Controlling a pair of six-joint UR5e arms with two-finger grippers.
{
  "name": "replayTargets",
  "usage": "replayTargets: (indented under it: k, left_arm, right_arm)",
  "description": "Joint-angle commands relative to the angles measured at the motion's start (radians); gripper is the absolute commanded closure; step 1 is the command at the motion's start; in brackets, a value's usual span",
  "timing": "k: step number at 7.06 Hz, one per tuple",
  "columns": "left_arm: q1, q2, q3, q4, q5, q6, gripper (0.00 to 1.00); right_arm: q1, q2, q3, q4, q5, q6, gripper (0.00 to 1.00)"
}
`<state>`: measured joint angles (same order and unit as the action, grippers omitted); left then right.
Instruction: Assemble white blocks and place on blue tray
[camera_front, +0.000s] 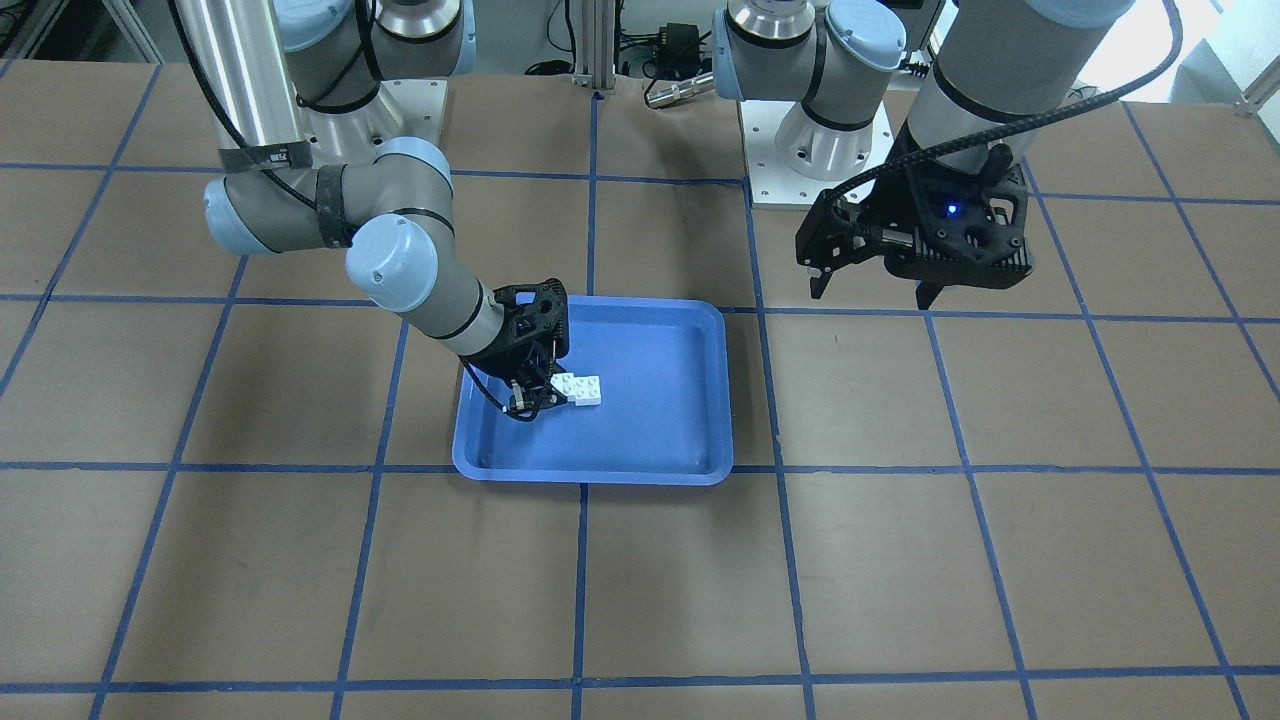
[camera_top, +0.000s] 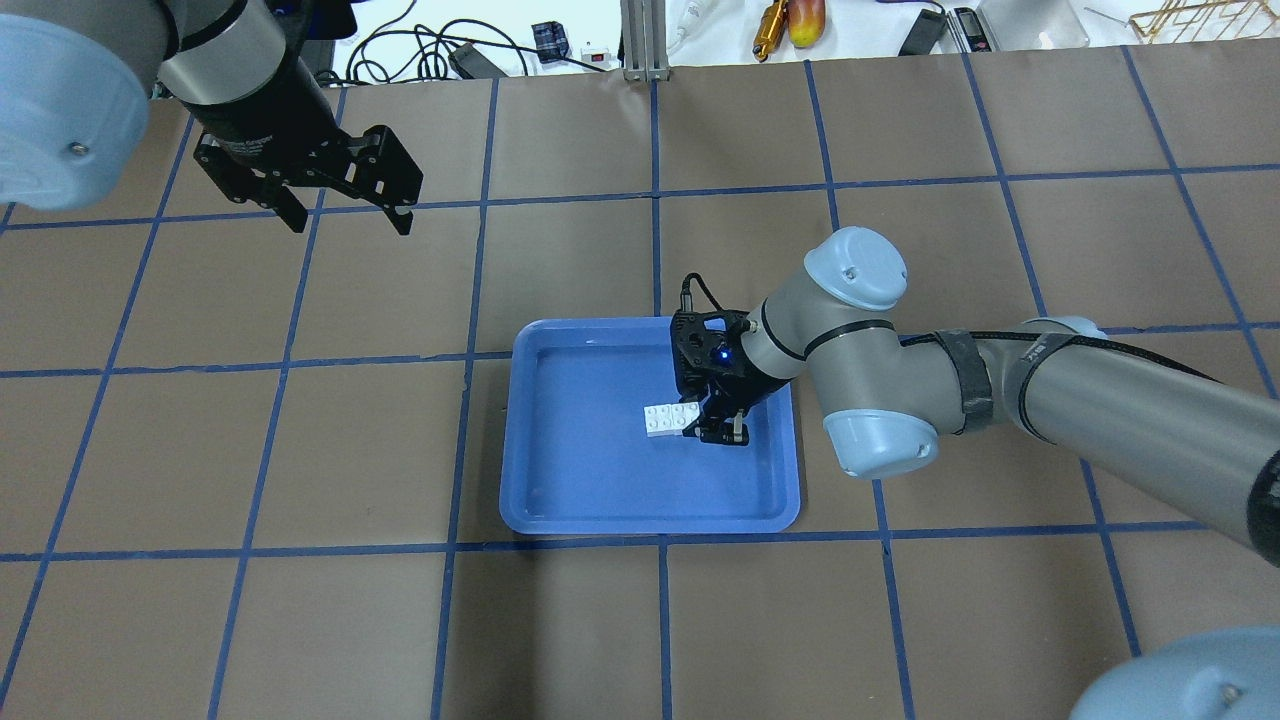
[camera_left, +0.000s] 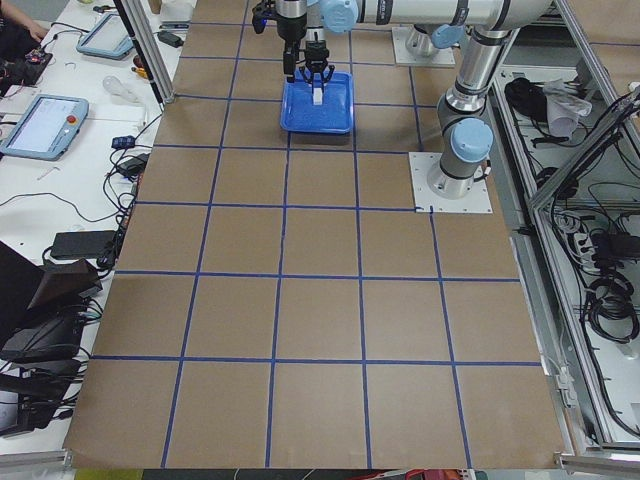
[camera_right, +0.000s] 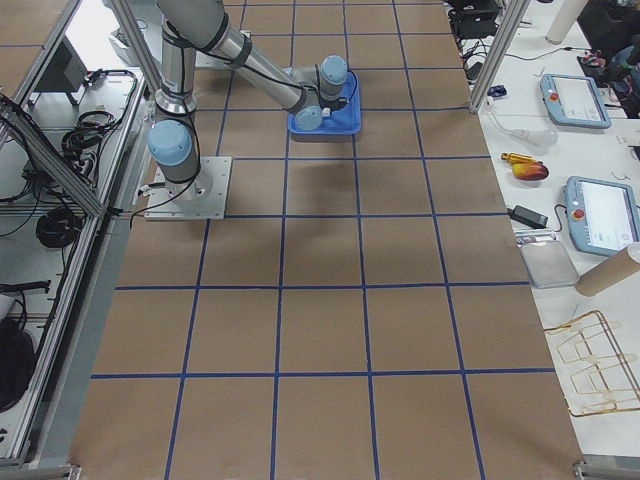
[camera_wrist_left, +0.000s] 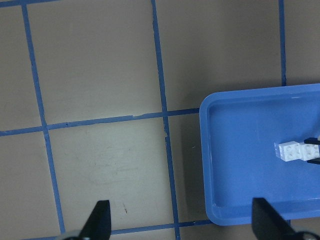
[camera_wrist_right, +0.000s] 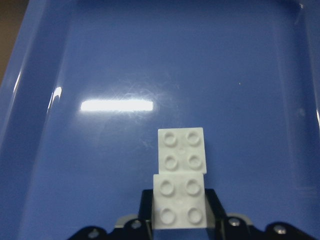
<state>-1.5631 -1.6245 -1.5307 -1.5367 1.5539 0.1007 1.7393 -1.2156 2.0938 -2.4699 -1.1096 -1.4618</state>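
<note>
The two white blocks (camera_front: 582, 388) sit joined in a row inside the blue tray (camera_front: 660, 430), close to its floor. My right gripper (camera_front: 530, 400) is down in the tray and shut on the near block (camera_wrist_right: 179, 202). The other block (camera_wrist_right: 181, 150) sticks out in front of the fingers (camera_wrist_right: 145, 200). In the overhead view the blocks (camera_top: 665, 418) show just left of the right gripper (camera_top: 715, 432), in the tray (camera_top: 600, 470). My left gripper (camera_top: 350, 226) is open and empty, raised over bare table well away from the tray; its wrist view shows the tray (camera_wrist_left: 240, 165) and blocks (camera_wrist_left: 295, 151).
The table is brown with a blue tape grid. The robot base plates (camera_front: 820, 160) stand at the robot's edge. Cables and tools (camera_top: 790, 20) lie beyond the far table edge. Tablets and cables (camera_left: 45, 125) lie on the side bench.
</note>
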Motion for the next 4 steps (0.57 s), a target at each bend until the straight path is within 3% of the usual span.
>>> replayTargets:
  k: [1, 4]
  left_arm:
    - [0.000, 0.000, 0.000, 0.000, 0.000, 0.001, 0.00]
    - [-0.002, 0.003, 0.004, 0.001, -0.005, 0.001, 0.00]
  right_arm:
    - [0.000, 0.002, 0.000, -0.012, 0.001, 0.011, 0.80]
    - [0.000, 0.002, 0.000, -0.011, 0.004, 0.029, 0.76]
